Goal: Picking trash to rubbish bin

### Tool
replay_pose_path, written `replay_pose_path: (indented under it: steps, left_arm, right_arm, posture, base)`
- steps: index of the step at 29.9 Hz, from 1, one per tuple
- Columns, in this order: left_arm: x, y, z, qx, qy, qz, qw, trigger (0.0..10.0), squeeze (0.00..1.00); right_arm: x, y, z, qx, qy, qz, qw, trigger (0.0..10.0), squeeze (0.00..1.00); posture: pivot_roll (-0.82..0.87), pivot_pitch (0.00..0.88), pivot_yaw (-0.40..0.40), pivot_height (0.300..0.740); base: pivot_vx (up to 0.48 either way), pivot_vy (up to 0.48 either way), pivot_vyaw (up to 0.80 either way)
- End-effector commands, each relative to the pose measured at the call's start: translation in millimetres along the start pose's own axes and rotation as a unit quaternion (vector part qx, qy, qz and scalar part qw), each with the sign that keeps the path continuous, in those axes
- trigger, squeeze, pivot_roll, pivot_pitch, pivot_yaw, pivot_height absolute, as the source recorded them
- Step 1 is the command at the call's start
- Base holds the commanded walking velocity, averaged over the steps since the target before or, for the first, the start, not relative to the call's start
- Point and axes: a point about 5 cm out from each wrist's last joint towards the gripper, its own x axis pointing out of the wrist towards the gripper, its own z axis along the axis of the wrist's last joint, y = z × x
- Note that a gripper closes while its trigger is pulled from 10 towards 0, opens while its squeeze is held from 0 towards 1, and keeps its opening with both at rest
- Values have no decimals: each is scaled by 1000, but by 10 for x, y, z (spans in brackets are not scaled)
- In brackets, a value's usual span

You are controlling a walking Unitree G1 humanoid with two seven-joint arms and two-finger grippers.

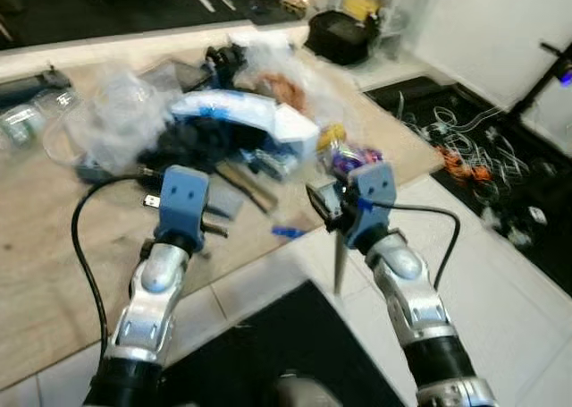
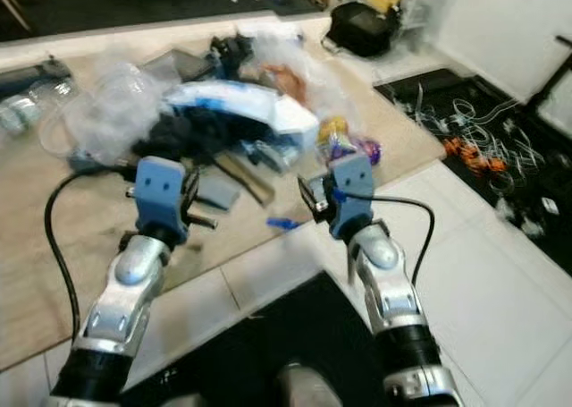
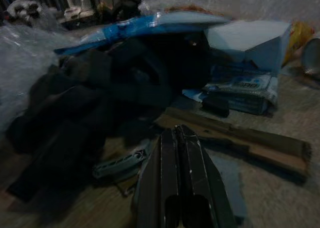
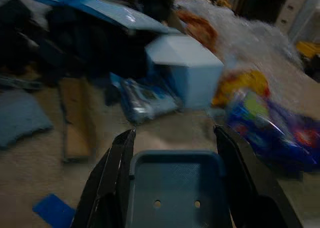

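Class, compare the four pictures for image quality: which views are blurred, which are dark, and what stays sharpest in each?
Left eye view: motion-blurred throughout, evenly lit, the trash pile smeared. Right eye view: the same softness. Left wrist view: dim and shadowed, the left gripper fingers closed together and fairly crisp, the black cloth nearly lost in shade. Right wrist view: brighter but blurred, the right gripper open and empty, the colourful wrapper smeared.

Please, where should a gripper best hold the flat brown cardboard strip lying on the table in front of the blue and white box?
Probably at the free near end of the cardboard strip, coming from above with the fingers across its narrow width. It lies flat and long on the table, and its far end runs under the trash pile by the blue and white box.
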Motion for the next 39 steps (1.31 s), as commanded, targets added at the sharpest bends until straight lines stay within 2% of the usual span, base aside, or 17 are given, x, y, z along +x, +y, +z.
replay_pose_path:
  steps: [1,39]
  left_arm:
    - [1,-43,-25,1,8,-8,1000,10000,0]
    - [-14,-16,-49,6,16,-5,1000,10000,0]
  right_arm:
    - [-40,-53,-50,-3,10,-10,1000,10000,0]
    - [-61,-73,-134,-18,30,-37,999,10000,0]
  posture:
    - [45,49,-76,740]
    - [44,61,-68,740]
  base:
    - [0,0,-800]
    - [0,0,-800]
